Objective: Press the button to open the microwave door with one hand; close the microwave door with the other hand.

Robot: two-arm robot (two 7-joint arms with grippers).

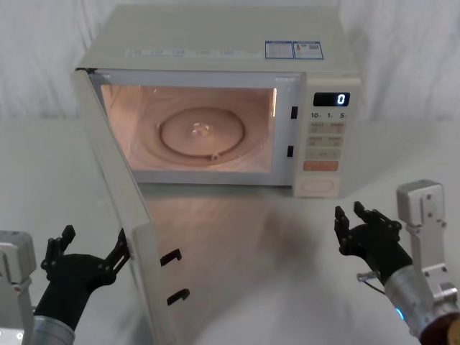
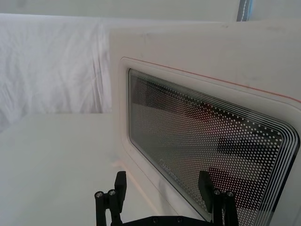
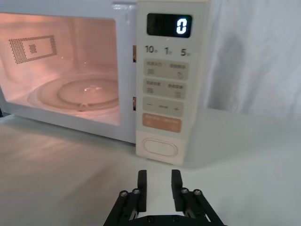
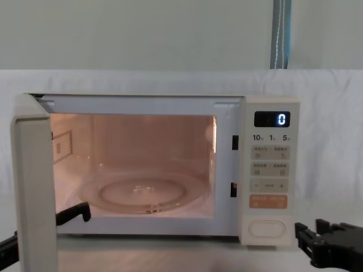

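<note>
The left gripper (image 1: pixel 90 253) sits at the lower left of the head view with its fingers (image 2: pixel 120 184) spread apart and holding nothing. It is just beside the outer face of the microwave door (image 1: pixel 118 215), one fingertip at or very near the door's edge; from these views I cannot tell whether it touches. The right gripper (image 1: pixel 359 224), at the lower right of the head view, has its fingers (image 3: pixel 141 182) apart by a narrow gap and empty, set back from the keypad and in line with the button (image 3: pixel 161 147).

The door stands swung wide open toward the lower left of the head view, the lit cavity and its glass turntable (image 1: pixel 203 134) exposed, so closing is the step left.

The risks as I judge them: a push from splayed fingers could slide off the smooth panel or across the window (image 2: pixel 207 141). A fingertip could catch on the door's edge, or end up between the door and the cabinet as it swings. A hard shove could shift the whole microwave (image 1: pixel 215 100) on the desk (image 1: pixel 244 244), or fail to seat the two latch hooks (image 1: pixel 171 256). The right gripper, lying near the button, could reopen the door if it drifted forward.

Count: one microwave, one door, one button, one orange key (image 3: pixel 162 123), one display (image 3: pixel 169 25) reading 0, two latch hooks, two grippers.
</note>
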